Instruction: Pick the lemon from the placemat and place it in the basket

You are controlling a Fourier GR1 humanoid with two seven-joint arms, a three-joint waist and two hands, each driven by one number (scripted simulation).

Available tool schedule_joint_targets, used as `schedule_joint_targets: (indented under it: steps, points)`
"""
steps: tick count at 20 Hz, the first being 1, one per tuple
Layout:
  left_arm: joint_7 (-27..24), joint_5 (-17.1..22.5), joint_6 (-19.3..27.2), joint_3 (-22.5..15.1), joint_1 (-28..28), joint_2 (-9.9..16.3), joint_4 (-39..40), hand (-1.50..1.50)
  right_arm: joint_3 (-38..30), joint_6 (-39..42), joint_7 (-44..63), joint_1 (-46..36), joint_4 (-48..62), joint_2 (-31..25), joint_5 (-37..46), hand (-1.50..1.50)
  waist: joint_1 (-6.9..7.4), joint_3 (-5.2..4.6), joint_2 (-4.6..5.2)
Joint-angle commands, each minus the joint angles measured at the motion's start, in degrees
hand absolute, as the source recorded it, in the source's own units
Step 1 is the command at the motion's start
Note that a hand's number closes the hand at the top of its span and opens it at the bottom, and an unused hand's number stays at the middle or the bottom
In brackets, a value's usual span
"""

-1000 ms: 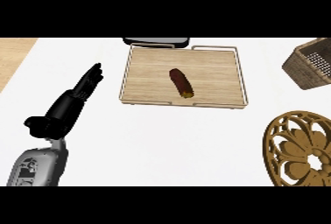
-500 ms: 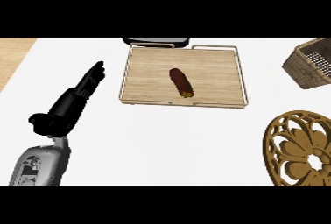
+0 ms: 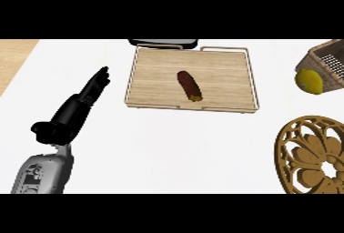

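A yellow lemon (image 3: 308,81) shows at the right edge, overlapping the lower left wall of the woven basket (image 3: 331,58). Whether it is inside the basket or against it I cannot tell. No hand touches it. The round carved wooden placemat (image 3: 314,159) lies at the lower right with nothing on it. My left hand (image 3: 75,108) rests open on the counter at the left, fingers straight and pointing away from me. My right hand is out of view.
A wooden tray (image 3: 153,82) with thin metal rails sits at top centre, holding a dark brown oblong vegetable (image 3: 189,85). A dark object (image 3: 163,43) pokes in behind the tray. A strip of wood-coloured surface (image 3: 13,59) borders the counter's left edge.
The lemon has appeared at the basket's lower left edge, where none showed before. My left hand and the tray have stayed put.
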Motion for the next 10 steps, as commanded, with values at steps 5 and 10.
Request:
schedule_joint_targets:
  steps: [5,10]
  points:
    - [0.4,-0.4,1.0,0.0,-0.2,-0.7,-0.1,0.00,-4.4,7.7,1.7,-5.0,5.8,-1.8,-3.3,-1.50,-0.26,0.04,-0.05]
    - [1.2,-0.1,0.2,-0.4,-0.5,-0.4,-0.8,0.00,-7.7,10.3,10.6,-7.2,11.1,-3.7,-6.3,-1.50,-0.40,0.05,-0.05]
